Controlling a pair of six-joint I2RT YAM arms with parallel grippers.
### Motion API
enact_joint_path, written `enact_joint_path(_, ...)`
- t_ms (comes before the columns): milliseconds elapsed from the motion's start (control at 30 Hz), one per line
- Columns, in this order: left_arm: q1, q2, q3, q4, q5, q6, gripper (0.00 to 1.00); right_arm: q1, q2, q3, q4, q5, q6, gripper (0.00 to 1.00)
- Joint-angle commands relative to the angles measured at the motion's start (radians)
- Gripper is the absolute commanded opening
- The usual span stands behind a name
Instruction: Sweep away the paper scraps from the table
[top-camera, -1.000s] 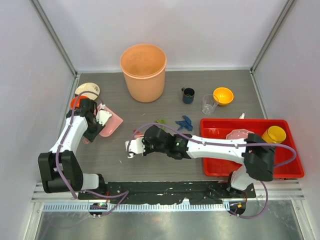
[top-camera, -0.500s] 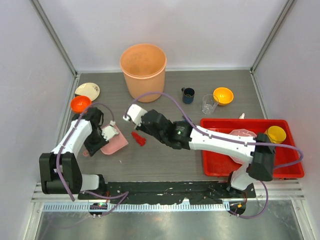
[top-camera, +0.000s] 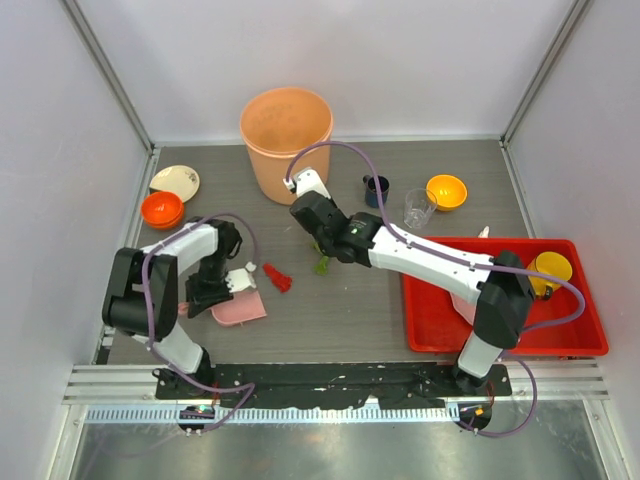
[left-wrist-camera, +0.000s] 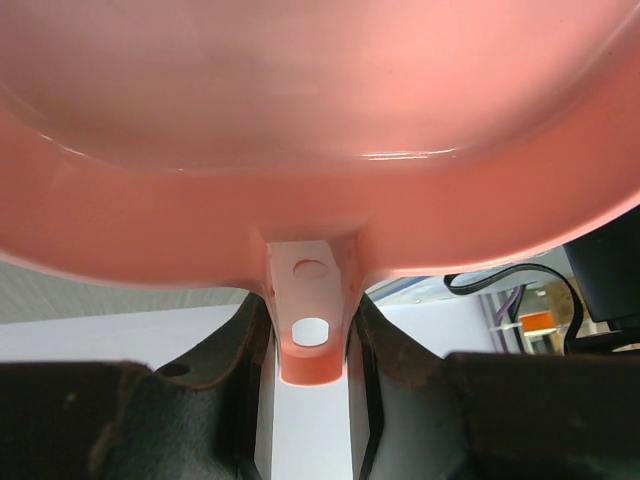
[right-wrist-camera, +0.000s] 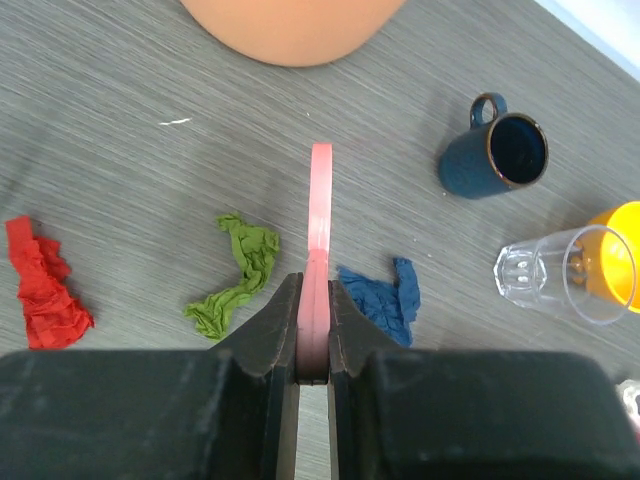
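A red paper scrap (top-camera: 277, 277) lies on the table (top-camera: 340, 320) close to the pink dustpan (top-camera: 240, 308). A green paper scrap (right-wrist-camera: 237, 280) and a blue paper scrap (right-wrist-camera: 385, 298) sit either side of a thin pink tool (right-wrist-camera: 320, 200), seen edge-on and clamped in the closed jaws of the right gripper (right-wrist-camera: 313, 287). The right arm reaches over the red tray (top-camera: 440, 335) and diagonally across the table, its end now beside the peach bucket (top-camera: 287, 140), farther back than half a second ago. The left arm is folded at the table's left, the left gripper (left-wrist-camera: 310, 330) with jaws closed on the dustpan's handle tab. The dustpan has shifted nearer the front edge, while the red paper scrap has not moved. A dark blue mug (right-wrist-camera: 495, 150) and a clear glass (right-wrist-camera: 560, 275) stand beyond the blue paper scrap.
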Motion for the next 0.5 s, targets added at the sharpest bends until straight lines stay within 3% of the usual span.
enact_joint_path(0,-0.04,0.075,0.074,-0.027,-0.026,-0.014,0.0,-0.032,0.021,0.021,-0.032,0.023,0.06,0.01)
enact_joint_path(233,-0.062,0.15,0.146,-0.047,-0.007,-0.029,0.0,-0.04,0.077,-0.003,0.023,-0.322,0.209,0.01)
enact_joint_path(467,-0.088,0.221,0.21,-0.047,0.052,-0.076,0.0,-0.036,0.107,-0.008,0.268,-0.713,0.405,0.01)
